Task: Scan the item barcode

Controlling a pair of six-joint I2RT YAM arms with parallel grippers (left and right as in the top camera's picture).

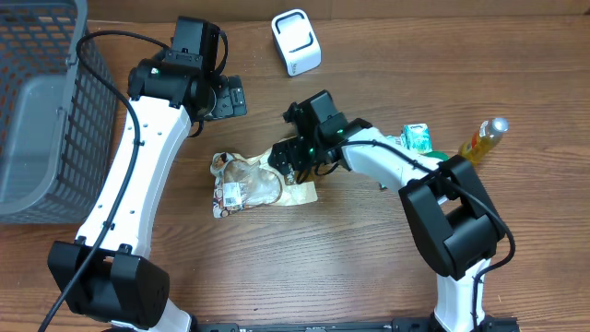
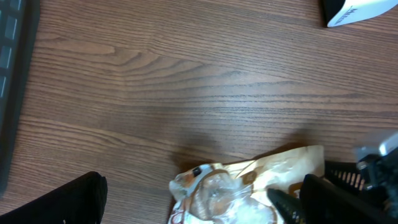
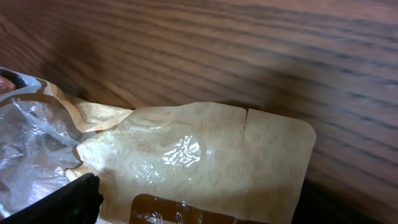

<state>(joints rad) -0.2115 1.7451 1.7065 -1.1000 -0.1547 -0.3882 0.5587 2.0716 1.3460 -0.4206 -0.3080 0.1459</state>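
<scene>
My right end effector (image 1: 293,159) sits low over the right end of the snack pouch (image 1: 253,184), jaws spread wide with nothing clamped between them. In my right wrist view, the pouch's cream, patterned end lies flat on the wood just below me. One dark finger (image 3: 56,202) shows at the lower left, over the crinkled clear window.

The pouch lies flat in the middle of the desk (image 1: 350,267). A white barcode label (image 1: 229,194) faces up near its left end, away from my right fingers.

My left end effector (image 1: 226,97) hangs above bare wood just beyond the pouch, fully open and empty. In its wrist view, the pouch's upper edge reaches in at the bottom of the frame between my two black fingers (image 2: 59,199).

Farther out on my right, a green carton (image 1: 417,138) stands beside my right arm, with a yellow bottle (image 1: 486,138) lying tilted near it. On my left, a grey mesh basket (image 1: 37,111) takes up the desk's corner. Farthest off, the white scanner (image 1: 296,41) rests by the far edge, well apart from the pouch.
</scene>
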